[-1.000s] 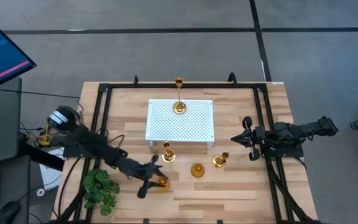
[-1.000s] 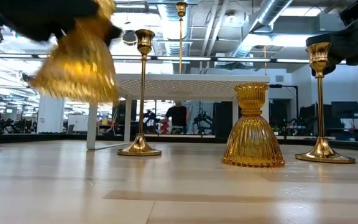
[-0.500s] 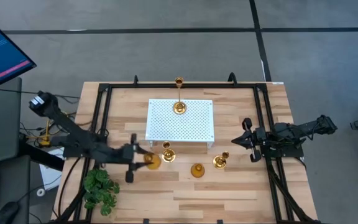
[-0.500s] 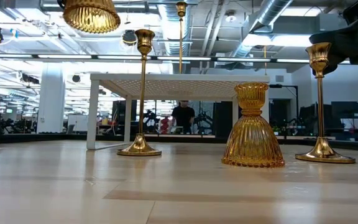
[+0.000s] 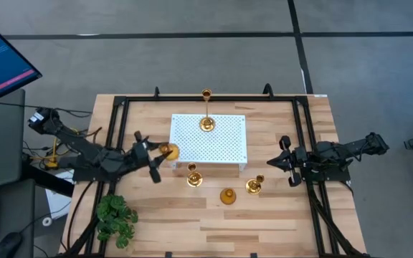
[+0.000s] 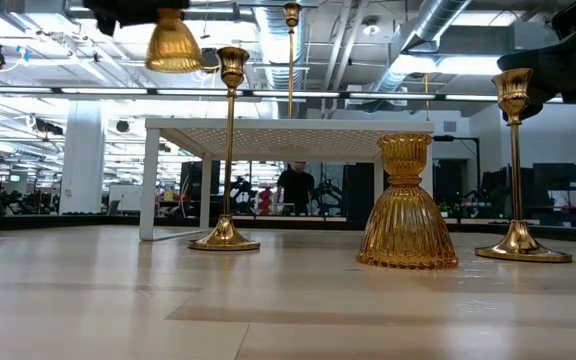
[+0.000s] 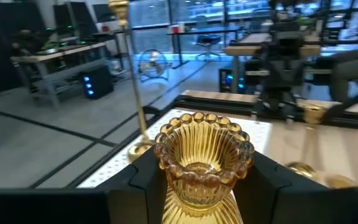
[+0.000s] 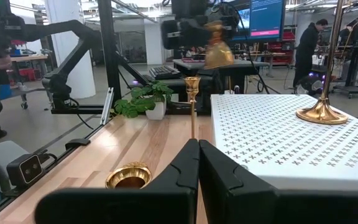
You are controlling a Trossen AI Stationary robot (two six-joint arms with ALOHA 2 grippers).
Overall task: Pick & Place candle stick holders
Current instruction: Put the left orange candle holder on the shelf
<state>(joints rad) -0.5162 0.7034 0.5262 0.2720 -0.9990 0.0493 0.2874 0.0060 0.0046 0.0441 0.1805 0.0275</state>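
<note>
Left tool [image 7: 199, 180] gripping ribbed holder [image 7: 202, 163], right tool [image 8: 197, 163] closed, idle

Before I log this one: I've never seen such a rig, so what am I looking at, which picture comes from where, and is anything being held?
It is a robot with two dark arms at a wooden table, each ending in a two-finger gripper. One picture looks straight down, one looks level across the table top, and two come from cameras on the arms' wrists.

The left gripper holds a ribbed gold candle holder in the air beside the edge of the white perforated board. The right gripper waits at the table's right side, fingers shut and empty.

A tall thin-stemmed holder stands on the board. On the table in front of the board stand two slim holders and another ribbed one. A green plant sits near the left corner.
</note>
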